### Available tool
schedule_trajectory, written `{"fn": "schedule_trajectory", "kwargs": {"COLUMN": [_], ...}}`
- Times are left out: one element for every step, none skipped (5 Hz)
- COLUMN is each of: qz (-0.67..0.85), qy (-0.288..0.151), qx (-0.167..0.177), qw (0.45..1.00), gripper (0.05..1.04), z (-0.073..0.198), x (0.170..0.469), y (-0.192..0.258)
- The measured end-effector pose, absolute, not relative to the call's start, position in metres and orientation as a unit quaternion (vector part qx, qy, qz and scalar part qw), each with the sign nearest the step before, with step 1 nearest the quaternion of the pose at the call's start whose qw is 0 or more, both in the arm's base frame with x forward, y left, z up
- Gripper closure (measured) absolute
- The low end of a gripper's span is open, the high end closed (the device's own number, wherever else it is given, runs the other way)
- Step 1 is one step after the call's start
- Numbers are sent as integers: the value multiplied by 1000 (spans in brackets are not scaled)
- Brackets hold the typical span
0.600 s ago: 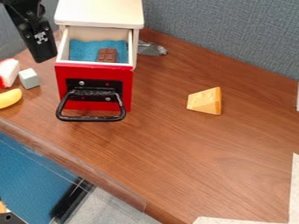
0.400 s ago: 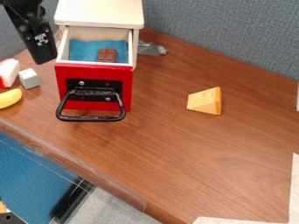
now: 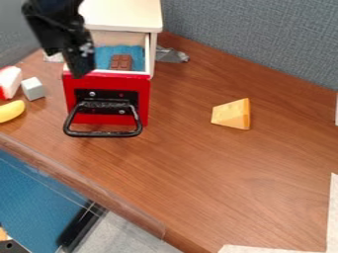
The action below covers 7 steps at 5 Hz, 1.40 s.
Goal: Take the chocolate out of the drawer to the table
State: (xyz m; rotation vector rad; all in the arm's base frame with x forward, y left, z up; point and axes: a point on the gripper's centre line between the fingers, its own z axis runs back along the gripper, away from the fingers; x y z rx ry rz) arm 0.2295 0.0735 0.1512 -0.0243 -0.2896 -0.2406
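Evidently the chocolate bar (image 3: 121, 62) is inside the open drawer (image 3: 141, 90) in the camera view, brown and marked into squares, lying on the blue lining (image 3: 137, 52) near the drawer's red front. The black pincer (image 3: 80, 71) hangs down from the upper left, its lower end overlapping the drawer's left front corner in the view, to the left of the chocolate bar and apart from it; whether it is apart or together, I cannot tell. The drawer juts from a small cabinet (image 3: 125, 14) with a cream top, and a black loop handle (image 3: 102, 134) is mounted on its front. Just beside the cabinet's right side sits a crumpled silver-grey object (image 3: 171, 55). Well to the right of the drawer, a yellow-orange cheese wedge (image 3: 231, 114) rests on the brown wood-grain bench (image 3: 198, 173). Left of the drawer are a pale grey block (image 3: 33, 89), a white and red piece (image 3: 9, 81) cut off by the view's left edge, and, below them, a yellow banana-shaped piece (image 3: 11, 111). A grey-blue fabric partition (image 3: 257, 42) stands behind the bench, and whitish strips (image 3: 334, 212) lie along its lower right part.
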Motion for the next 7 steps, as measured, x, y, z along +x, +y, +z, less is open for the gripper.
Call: {"fn": "schedule_trajectory", "kwargs": {"qz": [-65, -7, 48, 84, 99, 116, 130], "qy": [-150, -162, -181, -192, -195, -195, -191], "qx": [-13, -3, 5, 16, 18, 17, 20], "qw": [986, 987, 982, 978, 976, 974, 973], "gripper": [82, 82, 82, 82, 82, 82, 82], "z": [149, 143, 136, 131, 128, 128, 122], "x": [240, 254, 268, 279, 293, 305, 314], "y": [63, 60, 64, 72, 78, 87, 92]}}
